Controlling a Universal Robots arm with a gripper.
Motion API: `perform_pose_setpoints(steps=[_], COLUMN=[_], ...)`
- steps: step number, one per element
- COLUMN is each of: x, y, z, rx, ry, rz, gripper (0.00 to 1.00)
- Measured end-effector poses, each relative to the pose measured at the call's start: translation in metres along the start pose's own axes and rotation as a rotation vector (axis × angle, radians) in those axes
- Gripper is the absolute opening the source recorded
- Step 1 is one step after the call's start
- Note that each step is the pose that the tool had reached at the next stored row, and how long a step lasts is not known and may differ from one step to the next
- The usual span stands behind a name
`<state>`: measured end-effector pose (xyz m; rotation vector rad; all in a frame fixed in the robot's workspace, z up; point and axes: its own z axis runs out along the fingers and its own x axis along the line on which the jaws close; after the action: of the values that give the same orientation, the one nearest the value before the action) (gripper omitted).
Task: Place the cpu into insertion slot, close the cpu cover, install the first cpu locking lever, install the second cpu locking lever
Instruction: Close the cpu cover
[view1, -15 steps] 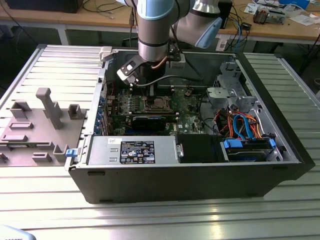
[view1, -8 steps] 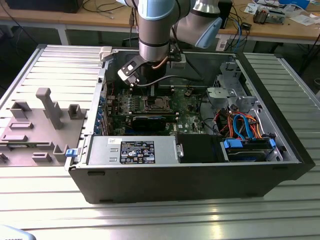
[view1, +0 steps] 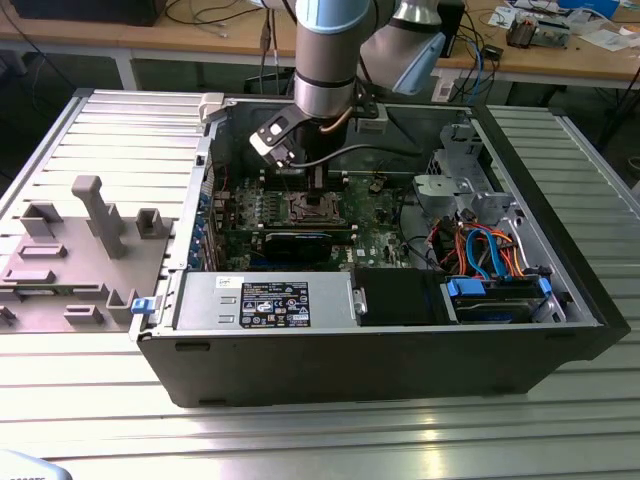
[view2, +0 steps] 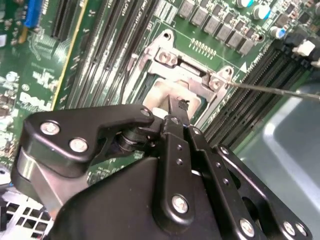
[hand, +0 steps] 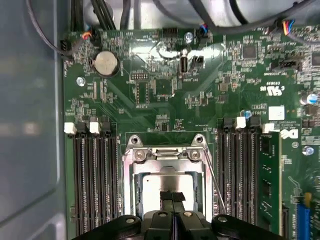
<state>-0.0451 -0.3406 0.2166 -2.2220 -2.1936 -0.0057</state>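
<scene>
Hovering low over the insertion slot inside the open computer case, the gripper has its fingertips pressed together with nothing seen between them. The tips sit right over the cpu, and whether they touch it cannot be told. The cpu lies flat in the insertion slot, its dull grey top showing through the window of the cpu cover, which appears to lie down over it rather than stand up. So the first step reads as done and the second as done or nearly so. The levers look unfinished: a thin locking lever runs at a slant beside the cover instead of tucked along it, and a second lever cannot be made out

The first wrist view looks straight down, showing the upper part of the cover's frame between the memory slots. The second wrist view comes in at an angle over the gripper and adds that the locking lever juts out well past the cpu cover. The exterior view gives the arm reaching down into the case
</scene>
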Motion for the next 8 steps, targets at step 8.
perform_pose_setpoints(steps=[8], x=[0.0003], y=[0.0026], z=[-0.0172], rx=[0.0082], ry=[-0.0002], rz=[0.0], gripper=[0.11])
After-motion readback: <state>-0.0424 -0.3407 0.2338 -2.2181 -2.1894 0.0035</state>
